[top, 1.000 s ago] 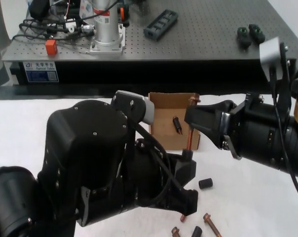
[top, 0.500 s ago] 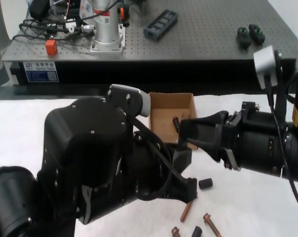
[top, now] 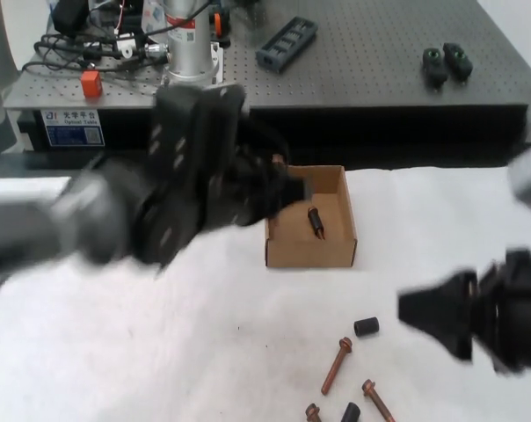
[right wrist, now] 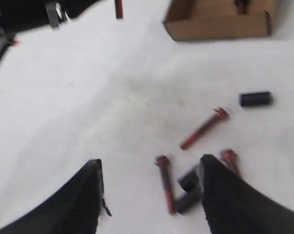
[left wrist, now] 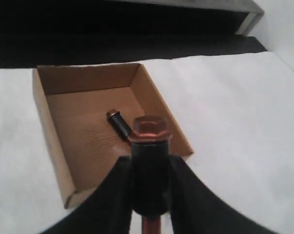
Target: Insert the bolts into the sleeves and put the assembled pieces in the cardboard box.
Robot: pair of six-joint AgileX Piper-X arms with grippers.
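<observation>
The left claw (left wrist: 149,168) is clenched on an assembled piece (left wrist: 149,131): a black sleeve with a copper bolt head at one end and the shank emerging from the other. It is held just above the left side of the cardboard box (left wrist: 50,141). The box sits open toward the far side of the white-covered bench (top: 204,352), and a second assembled piece (left wrist: 119,122) lies on its floor. The right claw (right wrist: 152,192) is released, its fingers (right wrist: 91,195) well apart with nothing between them; it hovers right of and nearer than the box. Nearer than the box lie a loose sleeve (top: 366,327) and a loose bolt (top: 338,365). Two further bolts (top: 375,400) and another sleeve (top: 351,411) lie at the near edge.
</observation>
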